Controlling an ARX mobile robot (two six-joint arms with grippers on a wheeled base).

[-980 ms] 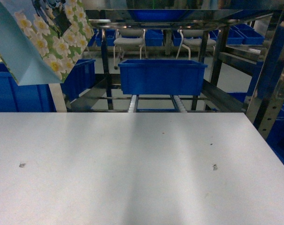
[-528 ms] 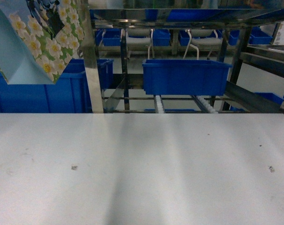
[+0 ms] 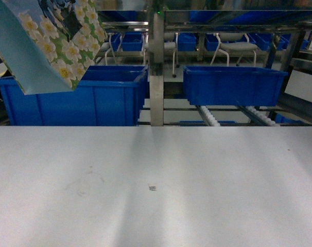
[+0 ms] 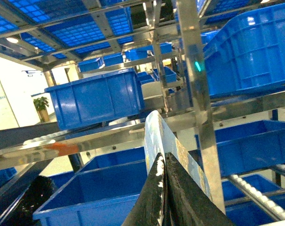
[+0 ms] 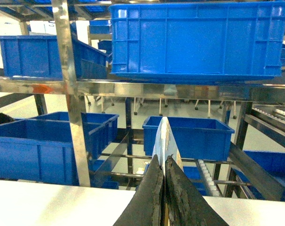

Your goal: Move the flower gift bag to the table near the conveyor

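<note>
The flower gift bag (image 3: pixel 48 46), daisies on green with a pale blue side, hangs tilted in the air at the top left of the head view, above the white table (image 3: pixel 197 195). In the left wrist view my left gripper (image 4: pixel 163 157) is shut on the bag's thin upper edge (image 4: pixel 154 136). In the right wrist view my right gripper (image 5: pixel 164 159) is shut on a pale paper edge (image 5: pixel 163 136) with yellowish print, which looks like the same bag. Neither gripper shows in the head view. Conveyor rollers (image 3: pixel 207 117) run in steel rails just past the table's far edge.
A steel rack post (image 3: pixel 156 72) stands at the table's far edge. A large blue crate (image 3: pixel 79 100) sits left of it, another (image 3: pixel 233 85) on the rollers to the right. Chairs (image 3: pixel 238 46) stand behind. A tiny dark mark (image 3: pixel 152 188) lies mid-table.
The rack, crates and table marks have slid rightward across the head view, so my view has shifted left. The bag stays at the top left, still held.
</note>
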